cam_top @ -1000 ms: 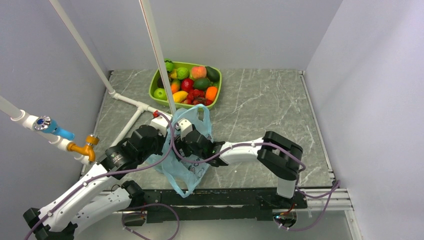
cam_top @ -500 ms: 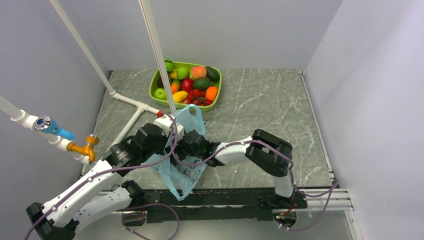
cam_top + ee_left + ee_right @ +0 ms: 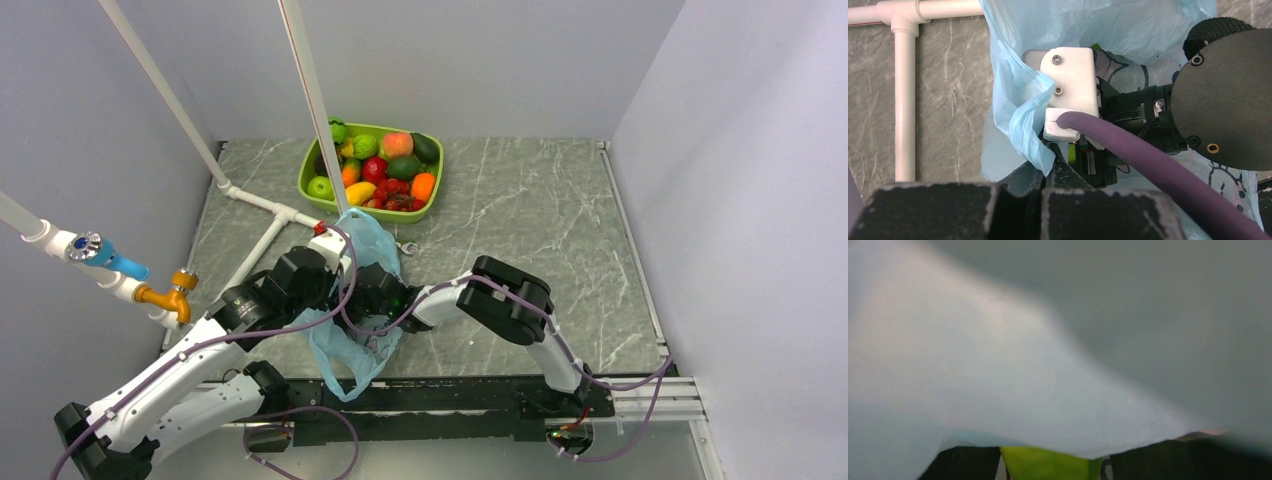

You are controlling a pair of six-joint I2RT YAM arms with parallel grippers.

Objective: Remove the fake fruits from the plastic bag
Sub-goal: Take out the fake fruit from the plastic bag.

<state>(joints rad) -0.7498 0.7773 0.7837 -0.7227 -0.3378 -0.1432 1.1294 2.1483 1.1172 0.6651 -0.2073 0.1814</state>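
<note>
The light blue plastic bag (image 3: 345,365) hangs at the table's near edge, between my arms. My left gripper (image 3: 345,262) is shut on a fold of the bag's rim (image 3: 1018,120), jaws closed at the bottom of the left wrist view (image 3: 1055,160). My right gripper (image 3: 372,303) is deep inside the bag, and its white wrist block (image 3: 1073,95) fills the mouth. In the right wrist view blurred bag film (image 3: 998,365) covers nearly everything. A lime-green fruit (image 3: 1048,465) sits tight between my right gripper's dark fingers (image 3: 968,462). The other fruits in the bag are hidden.
A lime-green tray (image 3: 306,178) with several coloured toy fruits stands at the back centre. White pipes (image 3: 255,200) run across the left of the table and show in the left wrist view (image 3: 903,100). A slanted white pole (image 3: 315,110) rises by the tray.
My right arm has pushed left, deeper into the bag, its elbow folding in. The bag has shifted left and towards the near edge with my left gripper still on it.
</note>
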